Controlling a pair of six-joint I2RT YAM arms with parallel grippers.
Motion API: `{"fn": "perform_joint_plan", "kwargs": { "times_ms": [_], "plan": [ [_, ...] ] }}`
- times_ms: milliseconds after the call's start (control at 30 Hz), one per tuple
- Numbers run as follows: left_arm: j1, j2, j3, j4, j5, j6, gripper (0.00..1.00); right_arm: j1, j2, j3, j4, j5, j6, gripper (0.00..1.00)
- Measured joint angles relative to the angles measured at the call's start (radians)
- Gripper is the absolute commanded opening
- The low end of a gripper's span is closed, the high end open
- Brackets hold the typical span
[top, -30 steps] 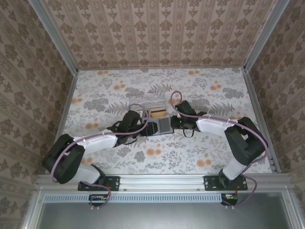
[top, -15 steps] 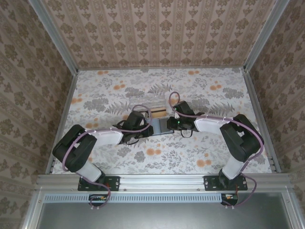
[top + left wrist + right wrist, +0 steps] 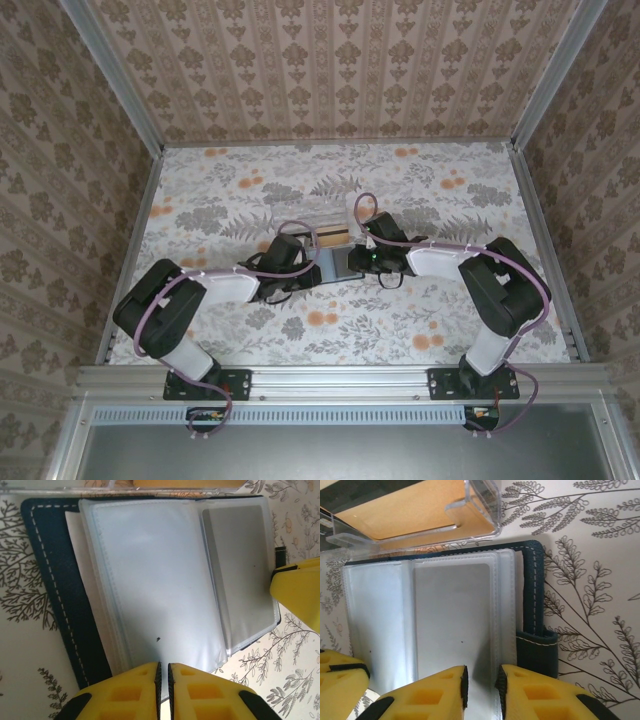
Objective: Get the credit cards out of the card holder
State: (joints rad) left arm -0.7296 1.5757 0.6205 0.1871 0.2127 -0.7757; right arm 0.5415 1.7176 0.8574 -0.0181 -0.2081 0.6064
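The navy card holder [image 3: 335, 262] lies open and flat on the table between both grippers, its clear sleeves facing up [image 3: 150, 580]. A grey credit card [image 3: 237, 575] sits inside one sleeve [image 3: 452, 620]. An orange-tan credit card [image 3: 405, 515] lies in the clear plastic box beside the holder. My left gripper [image 3: 163, 672] is nearly shut at the near edge of a sleeve page. My right gripper [image 3: 481, 682] hangs low over the sleeve with the grey card, jaws a little apart and nothing pinched between them. The holder's snap tab [image 3: 537, 652] lies just right of it.
The clear plastic box [image 3: 320, 222] stands just behind the holder, touching its far edge. Flower-patterned table cloth [image 3: 450, 320] spreads all round. Patterned walls and metal rails close in the table on three sides.
My left gripper has come down over the holder and nearly shut at a sleeve edge. The right gripper's jaws have parted slightly.
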Motion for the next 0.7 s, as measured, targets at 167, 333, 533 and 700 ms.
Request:
{"fn": "perform_joint_plan", "kwargs": {
  "times_ms": [167, 333, 533, 700],
  "plan": [
    [0.0, 0.0, -0.005, 0.003, 0.0, -0.006, 0.15, 0.003, -0.001, -0.002, -0.008, 0.013, 0.0, 0.27],
    [0.0, 0.0, -0.005, 0.005, 0.0, -0.009, 0.15, 0.011, -0.001, -0.002, -0.008, 0.012, 0.0, 0.26],
    [0.0, 0.003, -0.005, 0.007, 0.0, -0.01, 0.15, 0.037, -0.008, -0.002, -0.007, -0.01, 0.001, 0.26],
    [0.0, 0.008, -0.005, 0.011, 0.0, -0.01, 0.15, 0.063, -0.058, -0.001, -0.007, -0.019, 0.001, 0.27]
  ]
}}
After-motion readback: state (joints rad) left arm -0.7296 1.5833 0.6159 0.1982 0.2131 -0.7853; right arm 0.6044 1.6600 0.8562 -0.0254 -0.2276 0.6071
